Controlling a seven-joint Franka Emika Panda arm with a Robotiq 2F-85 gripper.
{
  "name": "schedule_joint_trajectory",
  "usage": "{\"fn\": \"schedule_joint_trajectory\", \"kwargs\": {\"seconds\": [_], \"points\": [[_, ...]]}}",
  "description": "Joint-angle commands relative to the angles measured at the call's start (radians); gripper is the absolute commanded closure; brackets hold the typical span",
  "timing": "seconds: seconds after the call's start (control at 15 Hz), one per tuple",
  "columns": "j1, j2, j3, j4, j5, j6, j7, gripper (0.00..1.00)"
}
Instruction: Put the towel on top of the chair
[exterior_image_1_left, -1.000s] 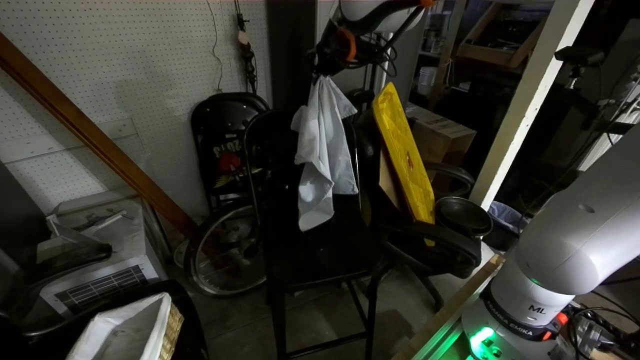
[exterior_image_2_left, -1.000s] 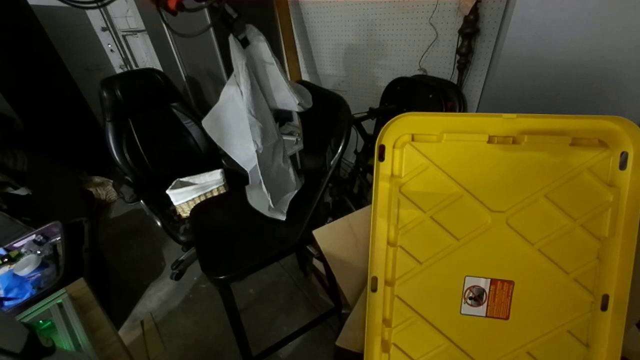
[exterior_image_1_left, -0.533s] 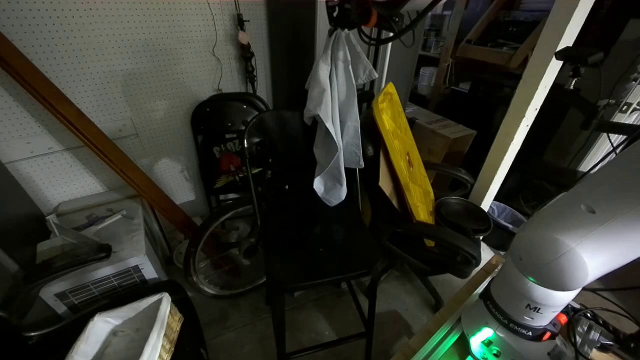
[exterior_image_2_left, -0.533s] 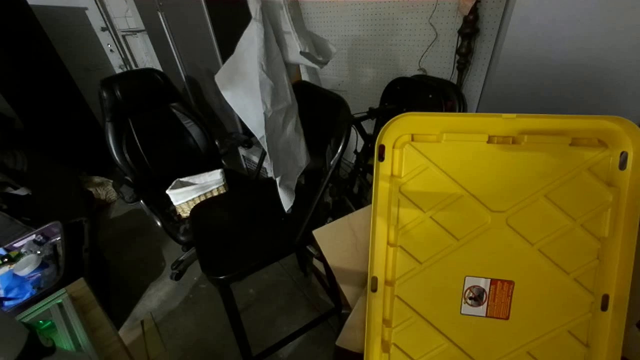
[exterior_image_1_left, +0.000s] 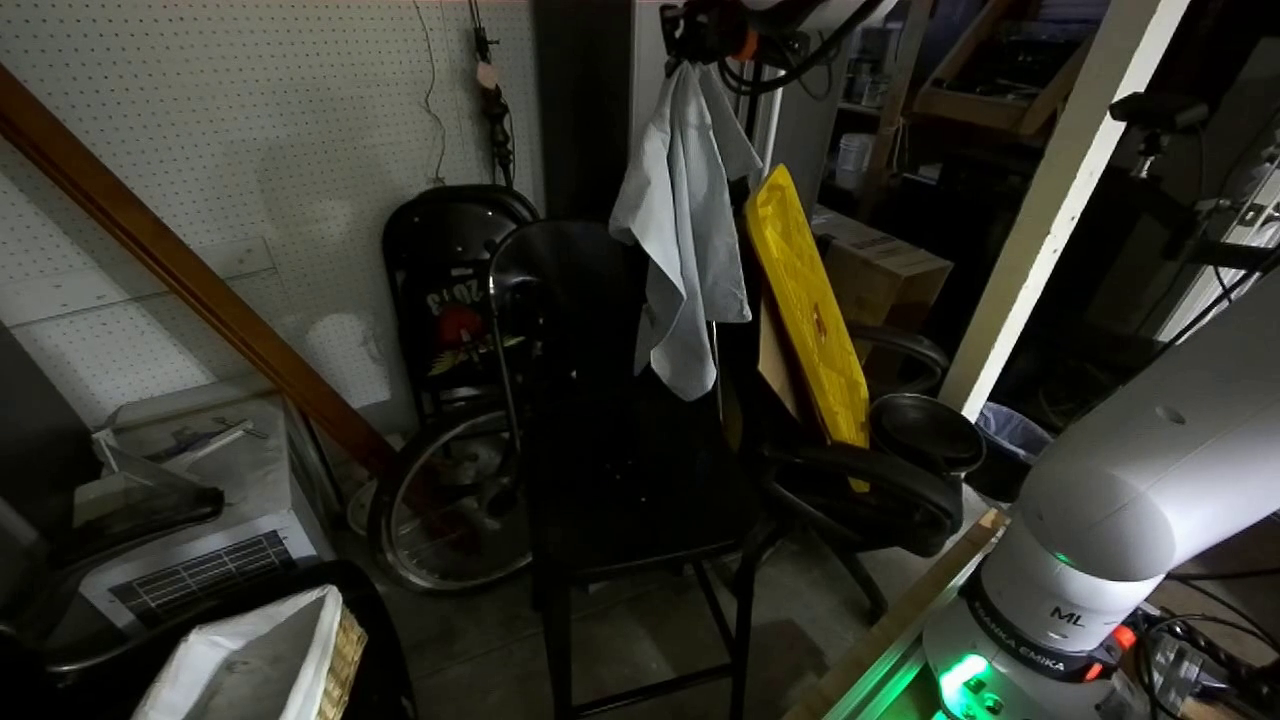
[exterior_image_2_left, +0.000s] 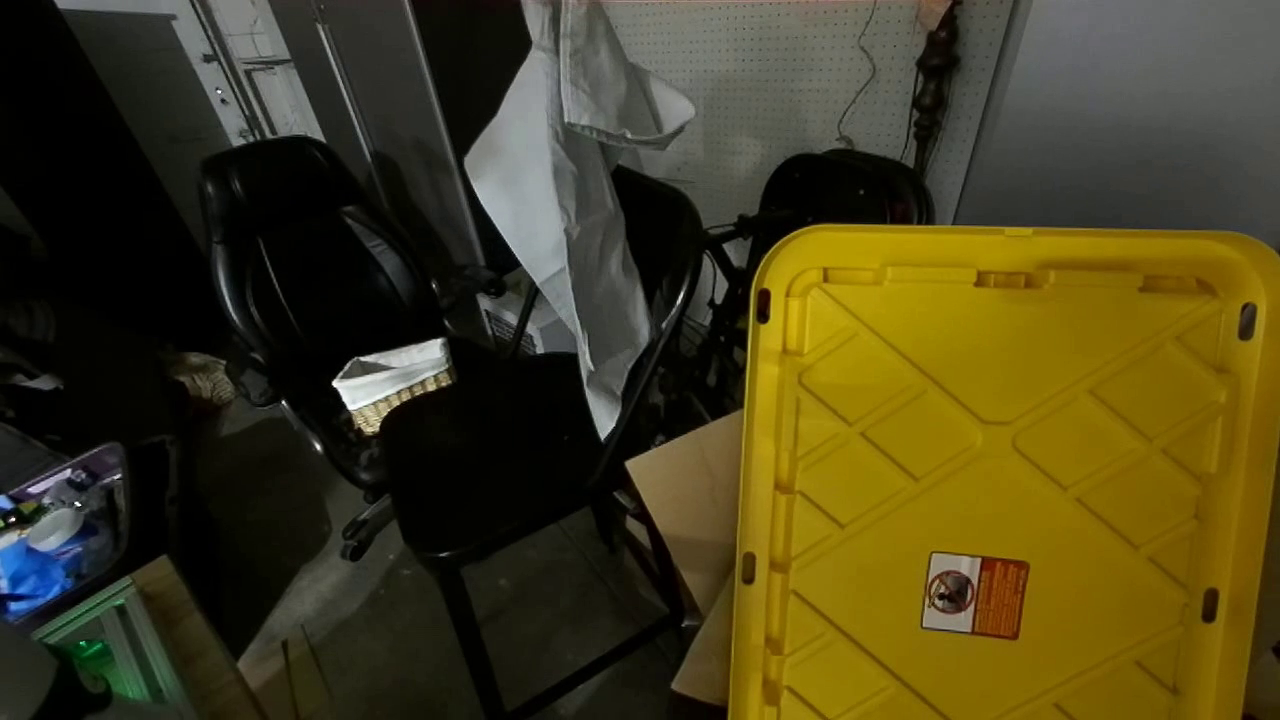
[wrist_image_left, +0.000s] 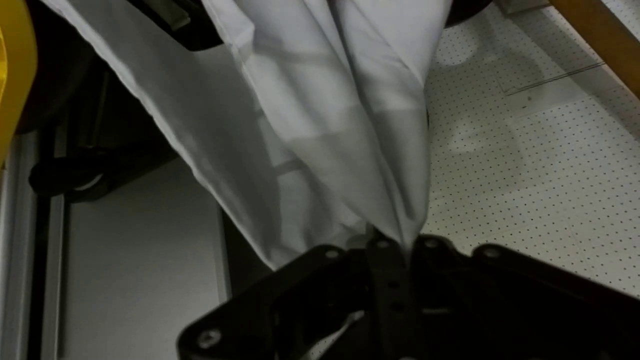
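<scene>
The white-grey towel (exterior_image_1_left: 690, 230) hangs in loose folds from my gripper (exterior_image_1_left: 688, 62), which is high in an exterior view. The towel also shows in an exterior view (exterior_image_2_left: 570, 190), where the gripper is above the frame. In the wrist view the gripper (wrist_image_left: 407, 245) is shut on the gathered end of the towel (wrist_image_left: 325, 95). The black chair (exterior_image_1_left: 640, 510) stands below; its seat also shows in an exterior view (exterior_image_2_left: 490, 450). The towel hangs in front of part of the chair's backrest (exterior_image_2_left: 660, 220). I cannot tell whether its lower tip touches the chair.
A yellow lid (exterior_image_2_left: 1000, 420) stands beside the chair, also seen edge-on (exterior_image_1_left: 810, 310). A black office chair (exterior_image_2_left: 310, 250) holds a lined basket (exterior_image_2_left: 395, 380). Folded chairs (exterior_image_1_left: 450, 290), a wheel (exterior_image_1_left: 450, 500) and a wooden beam (exterior_image_1_left: 200, 270) are by the pegboard wall (exterior_image_1_left: 300, 120).
My gripper has risen with the towel. The towel's lower end has come up from low over the seat to the backrest's height, and it has shifted right in both exterior views.
</scene>
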Motion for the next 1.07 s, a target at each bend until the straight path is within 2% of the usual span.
{"fn": "schedule_joint_trajectory", "kwargs": {"seconds": [0.0, 0.13, 0.47, 1.0], "points": [[0.009, 0.027, -0.003, 0.024, 0.026, 0.013, -0.031, 0.99], [-0.001, 0.100, 0.010, 0.082, -0.005, 0.075, -0.011, 0.99], [-0.008, 0.320, 0.019, 0.312, -0.049, 0.121, 0.048, 0.99], [0.042, 0.670, -0.053, 0.706, -0.164, 0.186, 0.207, 0.99]]}}
